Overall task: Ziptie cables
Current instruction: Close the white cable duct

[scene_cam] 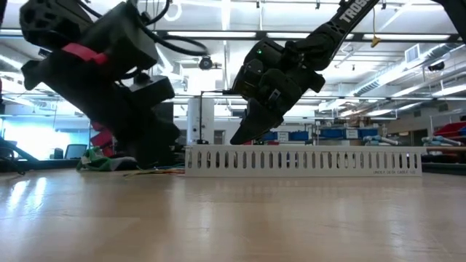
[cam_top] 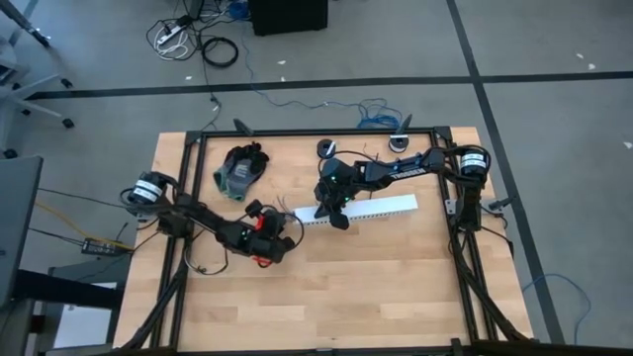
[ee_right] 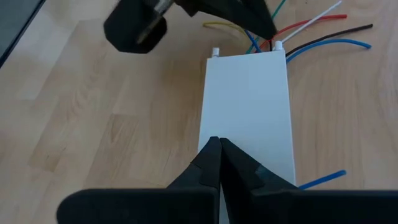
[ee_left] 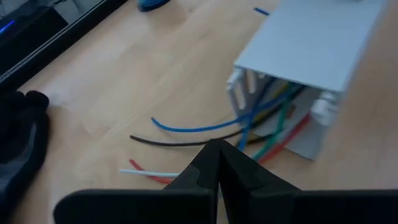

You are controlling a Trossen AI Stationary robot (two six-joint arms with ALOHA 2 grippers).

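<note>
A white slotted duct (cam_top: 366,209) with a closed lid lies on the wooden table. The cables (ee_left: 186,134), several thin coloured wires (blue, black, red, white, green), stick out of its open left end (ee_left: 280,106) and fan out flat on the wood. My left gripper (ee_left: 214,149) is shut and slants down over these loose wire ends, just in front of the duct's mouth (ee_right: 267,43). My right gripper (ee_right: 217,144) is shut over the duct's lid, near the same left end (scene_cam: 237,138). My left gripper hides the spot beneath its shut tips, which stand right over the black wire (ee_left: 177,142). I cannot tell whether they touch it. My right gripper sets its shut fingertips on the top of the duct's white lid (ee_right: 245,124), slanting down from the table's right and far side. The duct lies flat on the table.
A black and green glove (cam_top: 242,168) lies on the table, far left of the duct. Two small dark round things (cam_top: 326,148) (cam_top: 399,143) sit at the far edge. Black frame rails (cam_top: 188,168) border the table. Bare wood stretches toward the near edge (cam_top: 376,287).
</note>
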